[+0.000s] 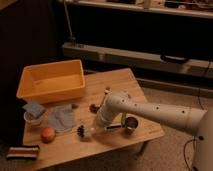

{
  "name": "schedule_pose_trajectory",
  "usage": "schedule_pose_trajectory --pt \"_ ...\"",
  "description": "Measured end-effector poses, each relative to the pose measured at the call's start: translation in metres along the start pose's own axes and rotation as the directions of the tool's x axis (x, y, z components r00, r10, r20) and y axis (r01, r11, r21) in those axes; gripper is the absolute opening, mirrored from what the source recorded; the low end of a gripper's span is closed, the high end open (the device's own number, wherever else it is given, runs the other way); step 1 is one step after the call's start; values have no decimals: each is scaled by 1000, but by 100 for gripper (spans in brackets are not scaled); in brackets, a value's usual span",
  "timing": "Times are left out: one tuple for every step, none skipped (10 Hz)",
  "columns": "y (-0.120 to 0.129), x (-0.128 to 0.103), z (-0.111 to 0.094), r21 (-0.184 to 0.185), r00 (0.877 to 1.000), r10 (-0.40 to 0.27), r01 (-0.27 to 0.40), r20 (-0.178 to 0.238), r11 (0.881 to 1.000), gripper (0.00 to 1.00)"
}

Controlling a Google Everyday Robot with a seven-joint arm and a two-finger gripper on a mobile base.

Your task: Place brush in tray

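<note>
The pincer (99, 125) is low over the near middle of the table (120, 82) with its jaws together, apparently clamped on the slim handle of the brush (83, 132). The white arm hides the exact contact. The brush is held just off the table, its dark bristle head pointing left and its dark handle end reaching right toward a metal cup (131, 125). The yellow tray (50, 94) sits at the far left corner, well apart from the brush, and nothing has gone into it yet.

The main risk is a poor hold. The handle is thin and smooth, and if the jaws caught only its edge, the brush could twist or slip out during the lift. The bristle head also looks heavier than the handle, so the brush might droop toward the left and swing.

The cup stands just beside the handle's end and close to the arm. A sideways move before lifting higher could knock it over or push it off the near edge.

The way to the tray passes over a crumpled cloth (62, 118), near a red-headed stick (94, 107) and not far from a white bowl (33, 119) and a round fruit (47, 134). A low carry could drag the bristles through the cloth or catch the tray's rim, tipping the brush out on the table side.
</note>
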Motion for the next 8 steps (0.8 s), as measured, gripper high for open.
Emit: schedule_pose_trajectory --pt "-3 -1 -8 8 1000 5 -5 4 1000 0" --pt "-7 -3 -20 18 1000 15 -15 12 1000 0" --pt "-12 -6 -33 30 1000 18 -19 15 999 0" --pt "-17 -9 -45 39 1000 17 -18 16 999 0" --pt "-28 -14 -67 57 1000 14 -14 16 998 0" --pt "-41 -17 -88 76 1000 10 -11 12 997 0" --pt "-53 -20 -105 91 1000 4 -4 3 996 0" --pt "-73 -25 -128 111 1000 -6 7 -8 994 0"
